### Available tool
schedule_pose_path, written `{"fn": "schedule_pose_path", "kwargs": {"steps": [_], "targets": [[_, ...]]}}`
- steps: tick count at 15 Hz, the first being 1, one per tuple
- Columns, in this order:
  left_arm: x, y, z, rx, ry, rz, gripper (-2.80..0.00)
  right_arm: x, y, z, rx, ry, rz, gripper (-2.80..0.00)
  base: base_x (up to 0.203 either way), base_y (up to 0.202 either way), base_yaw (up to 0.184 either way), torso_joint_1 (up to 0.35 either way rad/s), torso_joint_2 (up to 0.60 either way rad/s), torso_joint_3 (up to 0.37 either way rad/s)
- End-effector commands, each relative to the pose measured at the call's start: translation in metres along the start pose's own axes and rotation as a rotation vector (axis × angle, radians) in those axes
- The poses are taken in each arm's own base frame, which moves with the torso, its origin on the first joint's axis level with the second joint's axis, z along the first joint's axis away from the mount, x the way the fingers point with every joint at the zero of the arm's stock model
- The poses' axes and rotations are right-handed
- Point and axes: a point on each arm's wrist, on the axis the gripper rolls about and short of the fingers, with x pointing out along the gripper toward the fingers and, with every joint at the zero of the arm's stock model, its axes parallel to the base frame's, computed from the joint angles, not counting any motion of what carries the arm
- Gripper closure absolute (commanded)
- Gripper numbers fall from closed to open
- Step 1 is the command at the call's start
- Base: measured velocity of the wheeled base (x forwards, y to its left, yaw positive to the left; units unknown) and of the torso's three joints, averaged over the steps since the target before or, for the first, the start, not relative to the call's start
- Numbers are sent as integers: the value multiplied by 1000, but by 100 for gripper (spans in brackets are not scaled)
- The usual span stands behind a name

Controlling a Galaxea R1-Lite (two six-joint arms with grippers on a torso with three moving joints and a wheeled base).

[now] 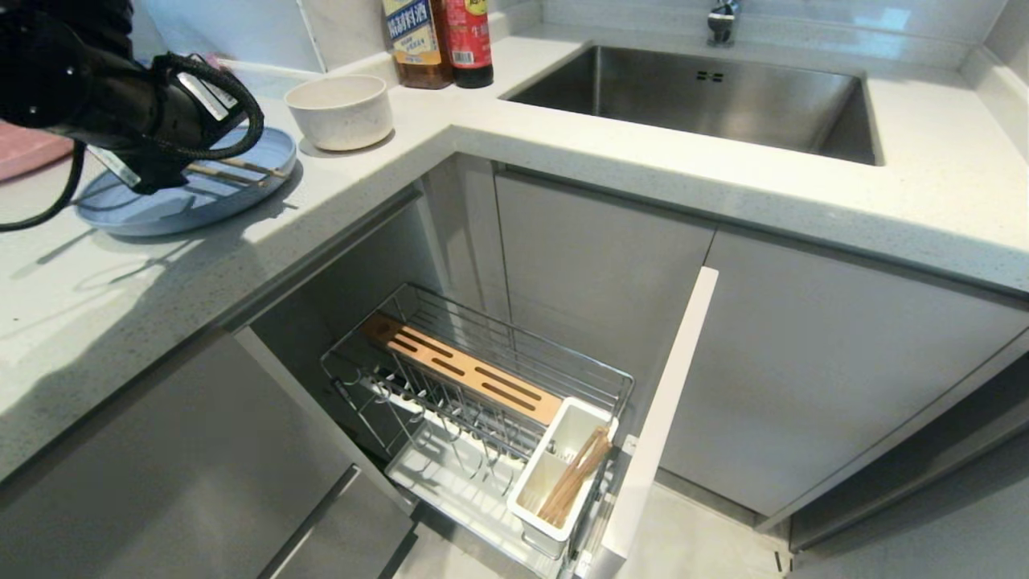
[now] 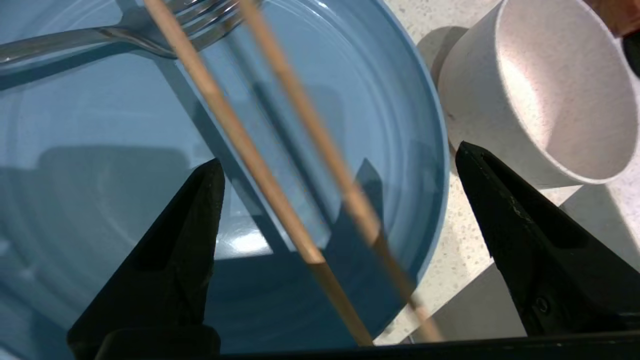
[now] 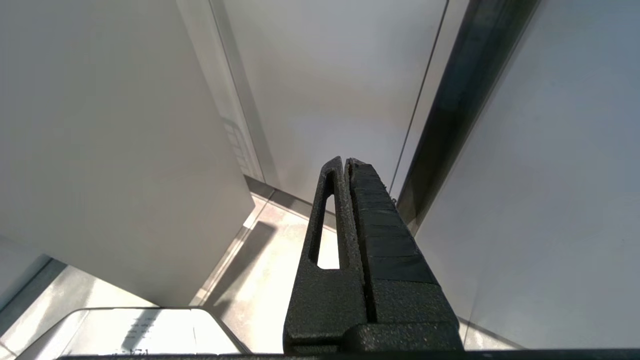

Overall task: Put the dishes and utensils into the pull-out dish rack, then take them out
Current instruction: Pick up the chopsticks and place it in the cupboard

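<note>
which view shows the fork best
The left wrist view: the fork lies on the blue plate, tines and part of its handle close up beside the chopsticks. In the head view the left arm hides it. The right wrist view shows only cabinet fronts and floor.

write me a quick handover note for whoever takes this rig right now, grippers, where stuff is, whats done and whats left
Left gripper: open, over the blue plate on the counter, holding nothing.
Right gripper: shut, empty, parked low by the cabinet fronts.
On the plate: a pair of chopsticks and the fork. Cream bowl stands beside the plate.
Dish rack is pulled out; its white utensil cup holds more chopsticks. No dishes in the wire slots.
Left: the chopsticks on the plate still need dealing with; I cannot tell which phase, loading or unloading, this is.
</note>
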Motion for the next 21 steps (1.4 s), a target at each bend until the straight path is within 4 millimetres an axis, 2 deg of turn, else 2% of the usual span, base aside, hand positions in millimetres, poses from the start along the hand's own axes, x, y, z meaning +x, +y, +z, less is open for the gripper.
{"fn": "schedule_pose_path", "kwargs": {"steps": [1, 15, 21], "targets": [[2, 0, -1, 2, 6, 11, -280, 0, 0, 0, 0, 2, 0, 0, 0, 0, 0, 0, 0, 0], [5, 3, -5, 20, 28, 37, -280, 0, 0, 0, 0, 1, 0, 0, 0, 0, 0, 0, 0, 0], [13, 5, -6, 22, 31, 57, -280, 0, 0, 0, 0, 2, 0, 0, 0, 0, 0, 0, 0, 0]]}}
